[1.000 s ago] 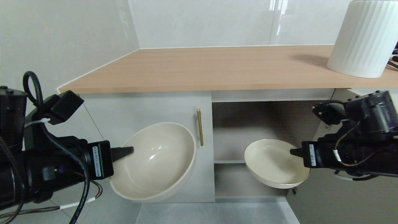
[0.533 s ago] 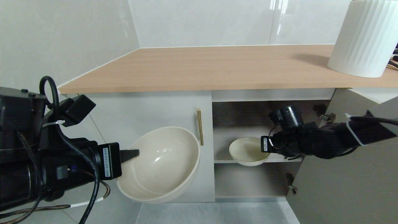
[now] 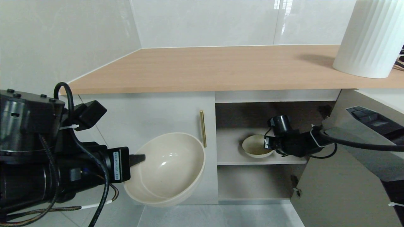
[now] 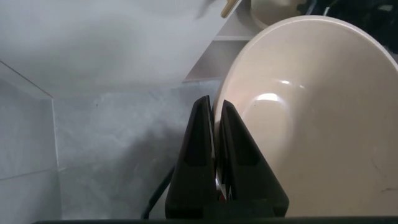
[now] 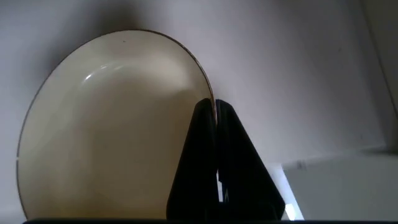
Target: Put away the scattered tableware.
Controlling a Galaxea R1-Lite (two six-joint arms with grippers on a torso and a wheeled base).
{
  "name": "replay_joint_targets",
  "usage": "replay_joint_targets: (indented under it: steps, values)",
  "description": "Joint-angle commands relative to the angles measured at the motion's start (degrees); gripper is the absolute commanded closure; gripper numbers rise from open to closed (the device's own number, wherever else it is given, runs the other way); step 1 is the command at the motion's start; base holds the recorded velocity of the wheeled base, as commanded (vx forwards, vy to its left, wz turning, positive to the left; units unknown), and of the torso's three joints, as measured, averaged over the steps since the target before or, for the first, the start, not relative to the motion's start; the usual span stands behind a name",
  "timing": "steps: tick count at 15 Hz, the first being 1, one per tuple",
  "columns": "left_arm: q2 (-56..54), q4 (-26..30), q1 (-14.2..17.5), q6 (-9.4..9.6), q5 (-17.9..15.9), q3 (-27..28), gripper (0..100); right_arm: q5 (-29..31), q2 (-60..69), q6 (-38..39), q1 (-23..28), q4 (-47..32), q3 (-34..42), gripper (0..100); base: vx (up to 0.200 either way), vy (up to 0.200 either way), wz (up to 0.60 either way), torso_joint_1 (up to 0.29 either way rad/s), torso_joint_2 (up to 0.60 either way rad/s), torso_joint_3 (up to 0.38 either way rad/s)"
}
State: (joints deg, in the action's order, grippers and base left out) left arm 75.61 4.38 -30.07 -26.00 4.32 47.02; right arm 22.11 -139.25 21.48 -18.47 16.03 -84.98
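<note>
Where the cabinet stands with its right compartment open, two items are held. Large cream bowl: before the cabinet's closed left door, beside its brass handle, tilted, rim pinched by the left gripper. Small cream bowl: inside the cabinet at its upper shelf, rim clamped by the right gripper. White ribbed vessel: atop the cabinet, right end.
</note>
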Motion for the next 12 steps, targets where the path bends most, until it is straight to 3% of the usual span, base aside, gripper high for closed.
replay_joint_targets:
  steps: [1,12]
  values:
    - [0.95,0.02,-0.07,-0.01,-0.01,0.0,100,0.21,-2.51,-0.12,0.45,0.84,-0.27,100,0.0,0.0,0.0,0.0,0.0,0.0]
    - [1.03,-1.39,-0.07,-0.01,0.08,-0.26,100,0.74,-5.77,-0.21,1.68,1.9,-4.58,100,0.0,0.0,0.0,0.0,0.0,0.0]
